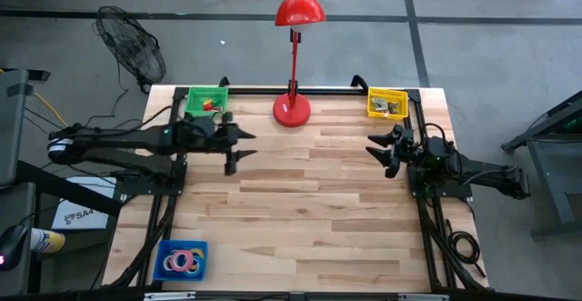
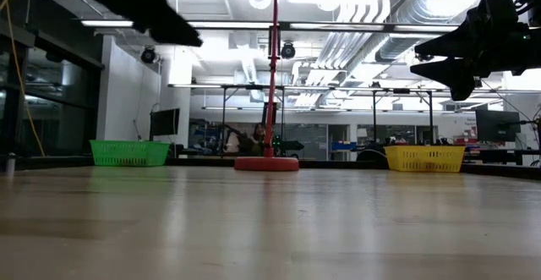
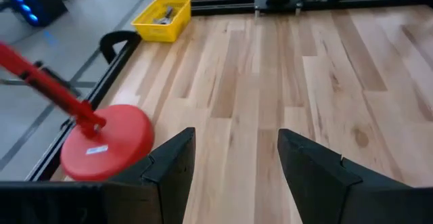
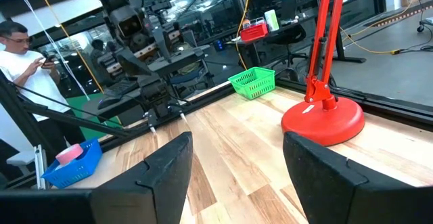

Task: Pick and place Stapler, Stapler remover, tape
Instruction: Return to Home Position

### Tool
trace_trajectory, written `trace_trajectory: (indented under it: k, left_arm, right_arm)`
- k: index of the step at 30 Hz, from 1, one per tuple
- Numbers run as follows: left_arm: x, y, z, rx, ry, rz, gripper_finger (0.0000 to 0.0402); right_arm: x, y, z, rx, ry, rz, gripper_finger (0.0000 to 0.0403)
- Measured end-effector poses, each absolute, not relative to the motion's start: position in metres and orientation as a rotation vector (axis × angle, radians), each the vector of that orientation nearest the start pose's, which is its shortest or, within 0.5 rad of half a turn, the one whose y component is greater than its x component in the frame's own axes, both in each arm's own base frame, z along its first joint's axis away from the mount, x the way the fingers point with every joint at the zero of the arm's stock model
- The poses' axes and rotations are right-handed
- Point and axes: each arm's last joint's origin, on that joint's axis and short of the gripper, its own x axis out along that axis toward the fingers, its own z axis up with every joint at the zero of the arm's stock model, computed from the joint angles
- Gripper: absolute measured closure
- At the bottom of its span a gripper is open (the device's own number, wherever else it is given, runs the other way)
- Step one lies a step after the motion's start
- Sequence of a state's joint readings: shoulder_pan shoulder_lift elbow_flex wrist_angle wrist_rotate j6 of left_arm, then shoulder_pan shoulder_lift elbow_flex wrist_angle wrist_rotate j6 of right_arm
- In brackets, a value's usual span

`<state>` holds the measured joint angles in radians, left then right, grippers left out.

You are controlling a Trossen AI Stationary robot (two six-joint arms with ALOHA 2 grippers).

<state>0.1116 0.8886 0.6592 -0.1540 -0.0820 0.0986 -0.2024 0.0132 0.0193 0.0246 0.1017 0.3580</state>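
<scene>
Both empty and opened wide, just hanging out.
My left gripper (image 3: 237, 135) hovers by the green basket (image 1: 191, 92), my right gripper (image 4: 237, 139) near the yellow basket (image 1: 372, 96); the tape (image 1: 182, 261) sits in the blue basket (image 1: 159, 263) at the table (image 1: 318, 201) corner on my left.

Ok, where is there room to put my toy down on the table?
The whole middle of the table is bare wood, between the left hand and the right hand, and down to the near edge beside the blue basket. The far edge is crowded: green basket, red lamp base, yellow basket.
</scene>
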Motion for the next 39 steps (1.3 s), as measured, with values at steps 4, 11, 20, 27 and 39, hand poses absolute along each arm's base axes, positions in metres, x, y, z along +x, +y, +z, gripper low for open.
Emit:
trace_trajectory:
  k: [4,11,20,27,39]
  left_arm:
    - [0.168,0.022,0.263,0.097,0.351,0.202,0.0195]
    - [0.13,0.018,0.238,0.1,0.279,0.211,0.0195]
    - [0.098,0.014,0.204,0.128,0.145,0.225,0.0195]
    - [0.087,0.01,0.196,0.364,0.033,0.135,0.0195]
    - [0.095,0.006,0.185,0.538,-0.154,-0.008,0.0195]
  right_arm:
    - [0.095,-0.022,0.171,0.354,-0.085,-0.295,0.018]
    - [0.095,-0.022,0.171,0.354,-0.085,-0.295,0.0181]
    - [0.095,-0.022,0.171,0.354,-0.085,-0.295,0.018]
    - [0.095,-0.022,0.171,0.354,-0.085,-0.296,0.0181]
    - [0.095,-0.022,0.171,0.354,-0.085,-0.296,0.0181]
